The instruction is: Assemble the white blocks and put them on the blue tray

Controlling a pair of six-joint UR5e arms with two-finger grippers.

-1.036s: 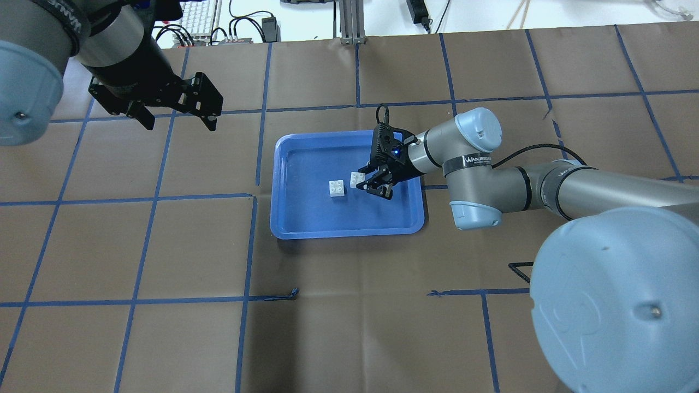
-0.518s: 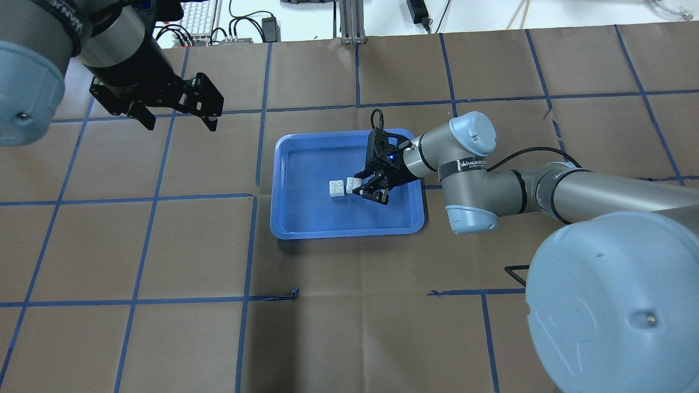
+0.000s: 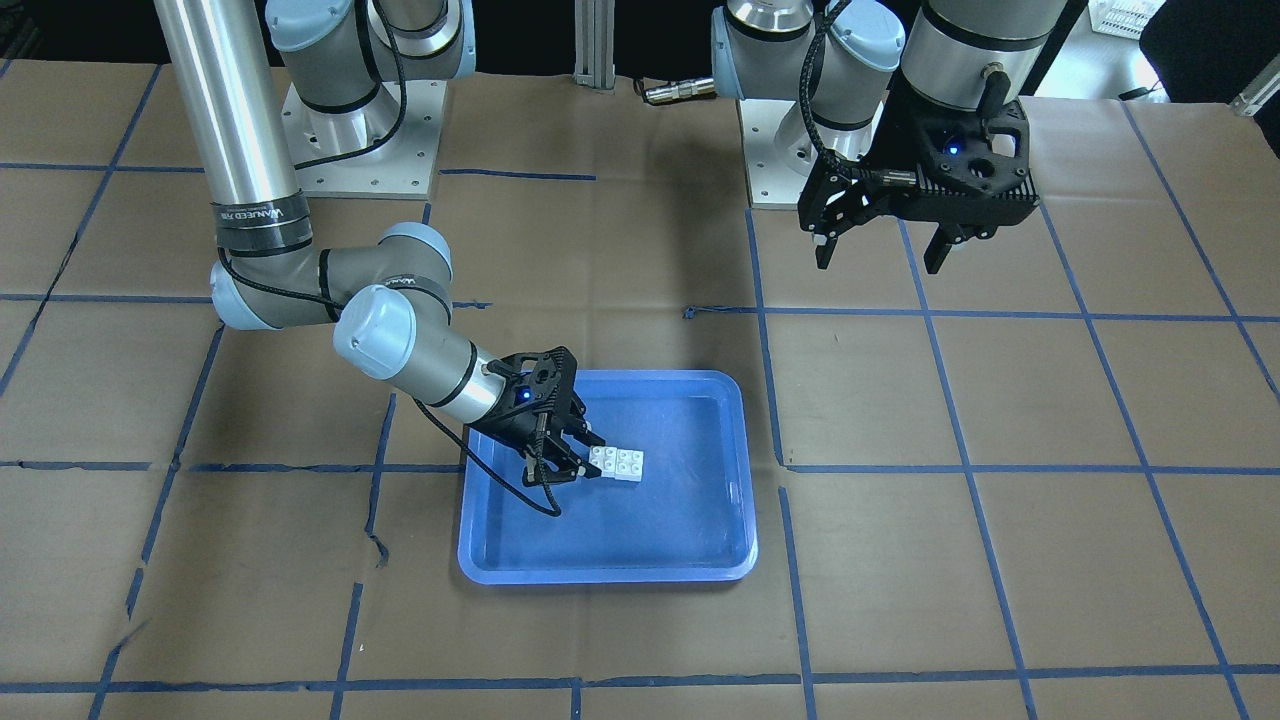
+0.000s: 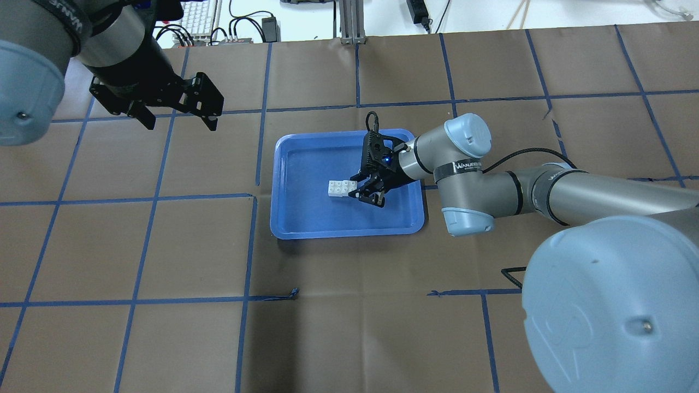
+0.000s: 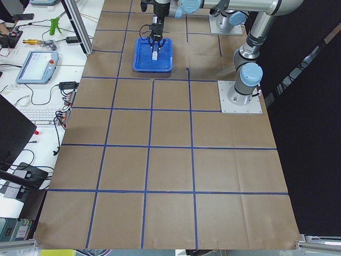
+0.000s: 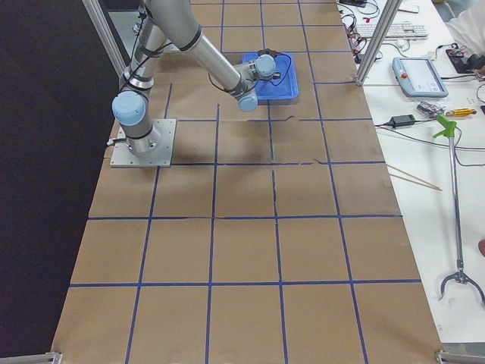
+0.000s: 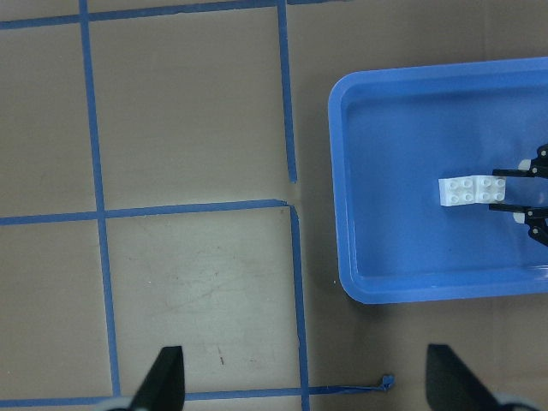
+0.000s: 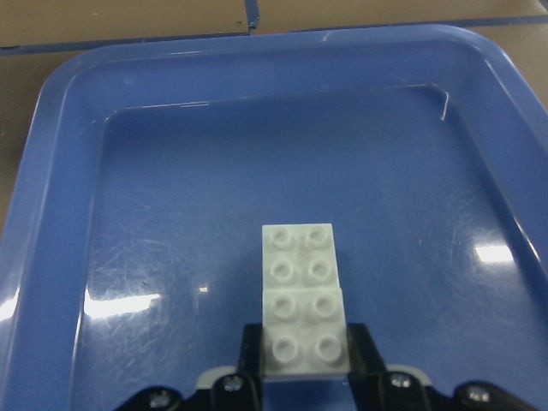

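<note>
At the left of the overhead view, the left end effector (image 4: 180, 124) hung above the desk (image 4: 164, 245), a surface covered in brown paper and gridded with blue tape. Its black jaws were spread wide and held nothing, well apart from the tray. In the middle lay the shallow rectangular blue plastic tray (image 4: 344, 233) with its raised lighter rim. Near the middle of its floor, two small white studded plastic blocks (image 4: 341, 188) sat in a row, end to end and touching, studs up. Whether they were locked together could not be told. From the right, the right end effector (image 4: 365, 195) reached low into the tray, its fingers (image 8: 360, 351) closed narrowly on the near block (image 8: 305, 330), one on each side. The far block (image 8: 298, 257) lay just beyond the fingertips, free of them.
</note>
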